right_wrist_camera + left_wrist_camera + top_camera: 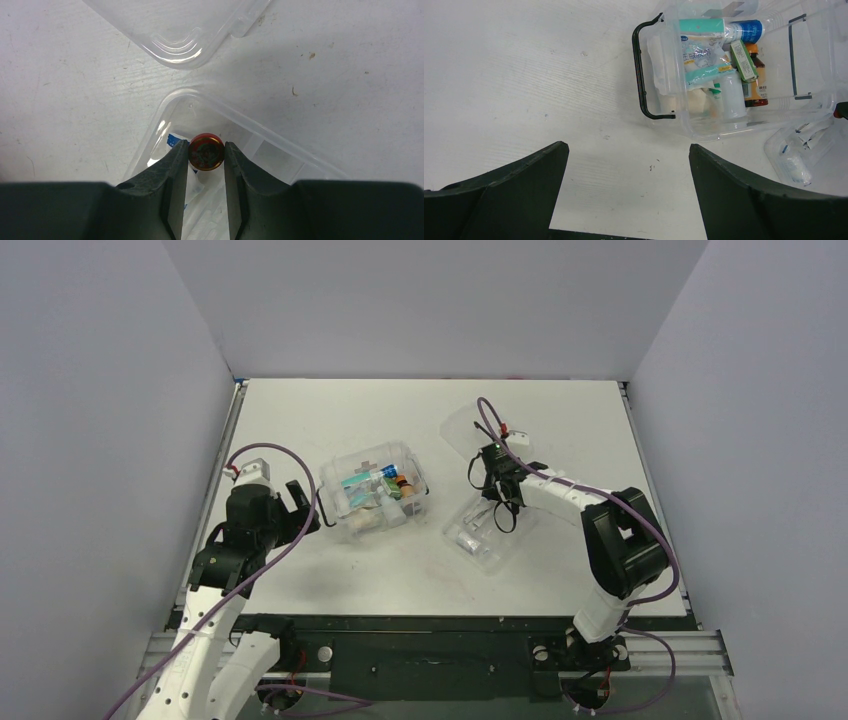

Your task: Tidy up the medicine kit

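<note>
The medicine kit (375, 490) is a clear box with black side clips, standing left of the table's middle and filled with packets, tubes and bottles. In the left wrist view the kit (819, 60) is at the upper right with one black clip (640, 75) facing me. My left gripper (305, 508) is open and empty just left of the kit, its jaws wide apart over bare table (629, 165). My right gripper (497, 502) hangs over the shallow clear tray (485, 535) and is shut (206, 144) on a small brown-red glass vial.
The flat clear lid (478, 435) lies behind the tray; its corner shows in the right wrist view (175, 30). The tray rim (260, 131) holds white sachets with blue print (175, 140). The tray also shows in the left wrist view (799, 150). Grey walls enclose the table.
</note>
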### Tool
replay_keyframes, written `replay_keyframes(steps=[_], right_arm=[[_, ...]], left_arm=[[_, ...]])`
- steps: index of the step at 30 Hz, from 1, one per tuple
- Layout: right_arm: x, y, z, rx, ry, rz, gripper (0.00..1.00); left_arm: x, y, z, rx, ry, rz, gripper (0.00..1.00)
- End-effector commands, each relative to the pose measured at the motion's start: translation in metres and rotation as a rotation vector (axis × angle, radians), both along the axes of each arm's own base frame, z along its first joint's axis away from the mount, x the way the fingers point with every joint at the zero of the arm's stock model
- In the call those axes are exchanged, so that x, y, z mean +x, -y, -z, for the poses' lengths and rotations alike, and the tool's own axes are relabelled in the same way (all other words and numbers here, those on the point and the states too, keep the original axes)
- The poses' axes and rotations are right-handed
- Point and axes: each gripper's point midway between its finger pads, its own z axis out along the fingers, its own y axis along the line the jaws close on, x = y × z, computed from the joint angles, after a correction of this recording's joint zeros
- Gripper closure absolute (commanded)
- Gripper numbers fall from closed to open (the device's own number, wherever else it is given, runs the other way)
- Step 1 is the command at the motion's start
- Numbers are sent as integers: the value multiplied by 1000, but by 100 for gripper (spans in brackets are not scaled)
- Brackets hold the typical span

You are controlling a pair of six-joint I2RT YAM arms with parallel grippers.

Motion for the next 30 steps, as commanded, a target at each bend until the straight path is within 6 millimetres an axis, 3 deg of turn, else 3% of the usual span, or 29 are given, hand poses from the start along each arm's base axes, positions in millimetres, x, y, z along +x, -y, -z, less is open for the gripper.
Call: replay_keyframes(steps=[1,5,14,23,30], right_arm=[[5,6,0,-17,24,43,75],[7,7,-3,-24,29,50,68],[5,3,-16,-19,54,40,62],[-2,-2,-54,12,130,13,58],[-23,-5,-74,78,173,-21,57]], left_arm=[[8,2,-13,-9,58,11,10],[7,1,-13,-8,58,10,10],[7,1,-14,-8,63,10,10],[7,1,-15,-10,66,11,10],[7,2,-15,-9,68,14,9]])
